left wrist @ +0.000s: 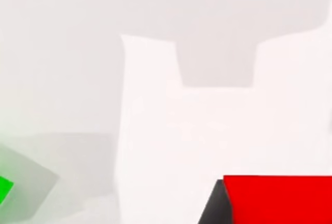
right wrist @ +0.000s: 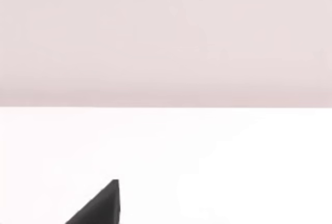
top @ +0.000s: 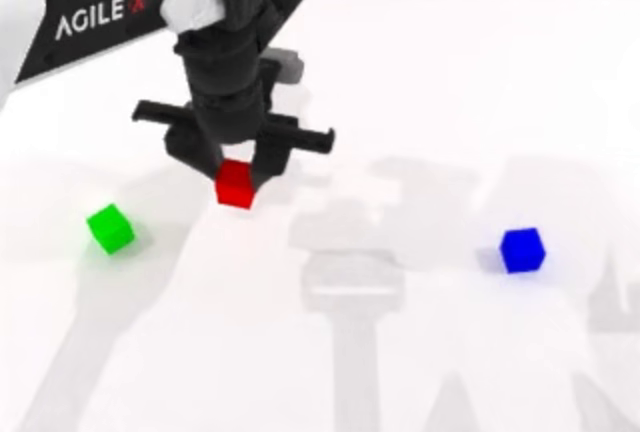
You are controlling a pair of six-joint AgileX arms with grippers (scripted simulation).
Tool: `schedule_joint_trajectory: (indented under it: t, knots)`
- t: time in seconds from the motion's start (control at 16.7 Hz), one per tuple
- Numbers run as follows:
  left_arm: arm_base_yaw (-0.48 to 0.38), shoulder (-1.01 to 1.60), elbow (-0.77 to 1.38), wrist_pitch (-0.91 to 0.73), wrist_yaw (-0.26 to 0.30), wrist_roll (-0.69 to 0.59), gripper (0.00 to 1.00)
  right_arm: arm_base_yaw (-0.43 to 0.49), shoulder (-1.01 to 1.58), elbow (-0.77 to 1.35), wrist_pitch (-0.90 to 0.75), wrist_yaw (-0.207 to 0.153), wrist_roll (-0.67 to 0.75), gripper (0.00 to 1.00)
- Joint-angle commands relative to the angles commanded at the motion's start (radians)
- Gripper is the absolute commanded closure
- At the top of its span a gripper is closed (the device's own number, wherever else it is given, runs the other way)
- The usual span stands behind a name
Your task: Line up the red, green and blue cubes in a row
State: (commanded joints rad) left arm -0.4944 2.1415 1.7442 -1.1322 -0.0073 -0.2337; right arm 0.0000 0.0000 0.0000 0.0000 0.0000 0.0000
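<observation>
Left gripper (top: 238,167) is down on the red cube (top: 236,185), fingers either side of it and apparently gripping, though contact is hard to confirm. Green cube (top: 110,229) sits toward the table's (top: 420,372) left, blue cube (top: 522,250) well apart at right. Right gripper's state can't be told.

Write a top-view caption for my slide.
Left gripper closes on red cube; green cube and blue cube wait.
</observation>
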Motion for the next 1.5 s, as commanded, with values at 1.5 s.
schedule_joint_trajectory:
  t: [1.5]
  knots:
    - [-0.179, -0.274, -0.478, 0.2, -0.021, -0.439, 1.0, 0.0, 0.0, 0.0, 0.0, 0.0, 0.0, 0.0]
